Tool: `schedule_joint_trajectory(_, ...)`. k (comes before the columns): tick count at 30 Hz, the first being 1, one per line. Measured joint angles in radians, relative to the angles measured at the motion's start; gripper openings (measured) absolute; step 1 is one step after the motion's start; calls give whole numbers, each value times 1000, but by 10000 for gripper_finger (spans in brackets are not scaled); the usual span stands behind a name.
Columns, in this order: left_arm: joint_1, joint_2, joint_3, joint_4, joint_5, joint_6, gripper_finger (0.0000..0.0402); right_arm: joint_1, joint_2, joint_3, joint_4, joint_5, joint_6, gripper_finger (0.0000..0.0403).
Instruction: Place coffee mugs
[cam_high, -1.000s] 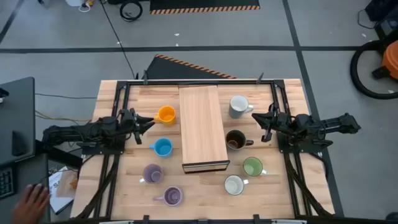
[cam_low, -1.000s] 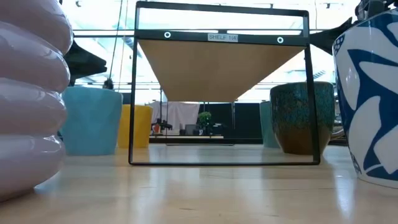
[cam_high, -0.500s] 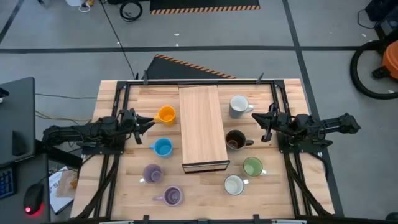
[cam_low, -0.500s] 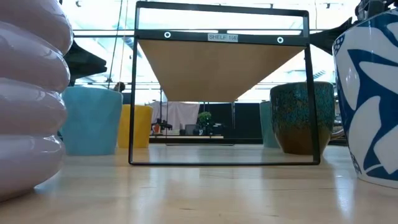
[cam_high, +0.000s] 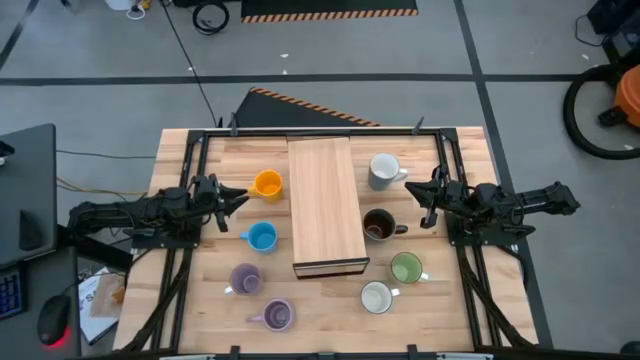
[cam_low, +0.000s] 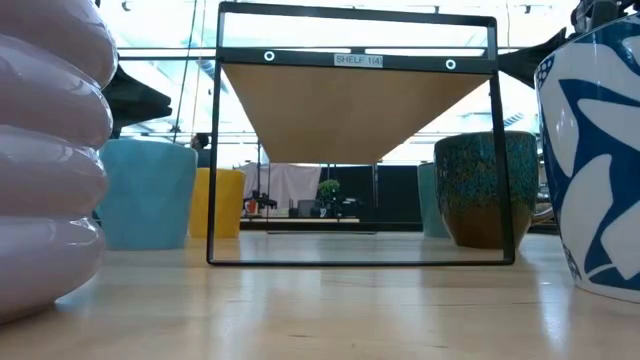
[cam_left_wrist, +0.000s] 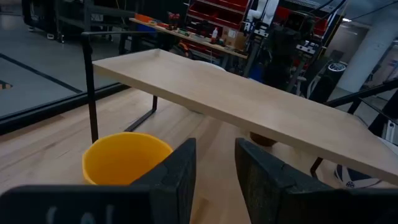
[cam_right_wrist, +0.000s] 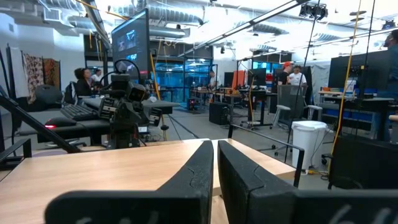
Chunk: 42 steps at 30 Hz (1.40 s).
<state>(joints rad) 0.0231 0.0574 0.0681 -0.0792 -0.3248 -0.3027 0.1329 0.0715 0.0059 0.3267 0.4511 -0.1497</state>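
Eight mugs stand upright on the table on either side of the wooden board. Left of it are the orange mug, the light blue mug and two lavender mugs. Right of it are the grey-white mug, the dark brown mug, the green mug and the white mug. My left gripper hovers just left of the orange mug, slightly open and empty. My right gripper hangs right of the dark brown mug, shut, holding nothing.
The board is the top of a low shelf on a thin black frame, with open room under it. Black rails run along the table's far and side edges. People and desks show in the room beyond the table.
Neither arm nor any mug has moved. A person's hand that showed off the table's near left corner has gone from the high view.
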Motion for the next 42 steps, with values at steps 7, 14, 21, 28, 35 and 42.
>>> schedule_joint_trajectory(7,0,0,0,0,0,0,117,0,0,0,0,0,0,29)
schedule_joint_trajectory(14,0,0,0,0,0,0,117,0,0,0,0,0,0,29)
schedule_joint_trajectory(21,0,0,0,25,0,-322,117,0,0,0,0,0,0,29)
schedule_joint_trajectory(28,0,1,0,25,-41,-607,117,0,0,0,0,0,0,29)
schedule_joint_trajectory(35,0,1,0,140,-33,-649,117,0,0,0,0,0,0,29)
schedule_joint_trajectory(42,0,1,0,478,59,-558,117,0,0,0,0,0,0,29)
